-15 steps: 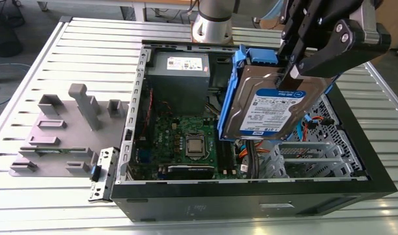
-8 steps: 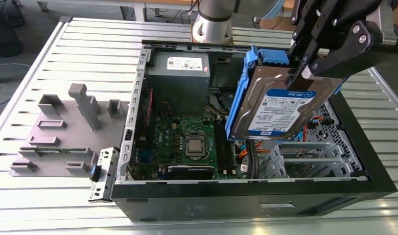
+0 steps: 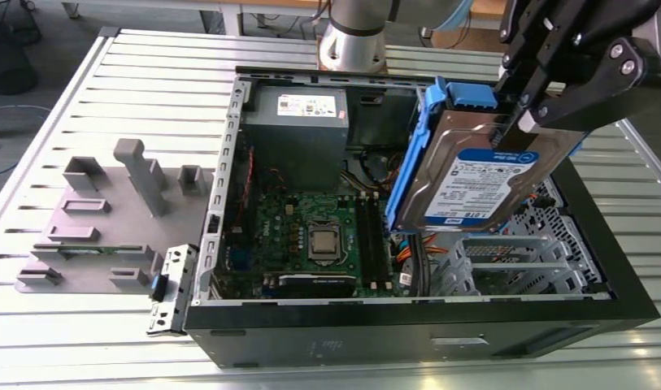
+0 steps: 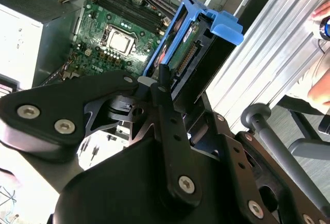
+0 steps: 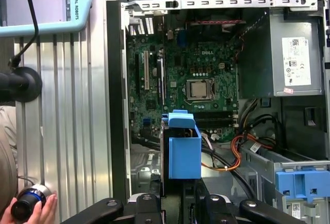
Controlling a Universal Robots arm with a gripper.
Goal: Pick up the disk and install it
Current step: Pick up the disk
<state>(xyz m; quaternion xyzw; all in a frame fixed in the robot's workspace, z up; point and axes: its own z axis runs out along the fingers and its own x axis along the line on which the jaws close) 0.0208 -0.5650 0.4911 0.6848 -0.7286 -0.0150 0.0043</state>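
Note:
The disk (image 3: pixel 476 179), a silver drive with a blue-and-white label and blue side rails, hangs tilted on edge above the open computer case (image 3: pixel 417 313), over its right half in the exterior view. My black gripper (image 3: pixel 520 122) is shut on the disk's upper edge from the exterior view's right. In the second wrist view the fingers (image 4: pixel 162 79) clamp the disk (image 4: pixel 198 48), whose blue handle tab points away. The first wrist view shows the disk's blue end (image 5: pixel 183 149) edge-on above the case, just beyond the gripper (image 5: pixel 180 203).
Inside the case lie a green motherboard (image 3: pixel 308 236), a grey power-supply box (image 3: pixel 297 122), cables and a metal drive cage (image 3: pixel 515 260). Another blue bracket (image 5: pixel 304 180) sits in the cage. A grey fixture (image 3: pixel 102 219) stands on the slatted table. A person's hand (image 5: pixel 31 208) is beside the table.

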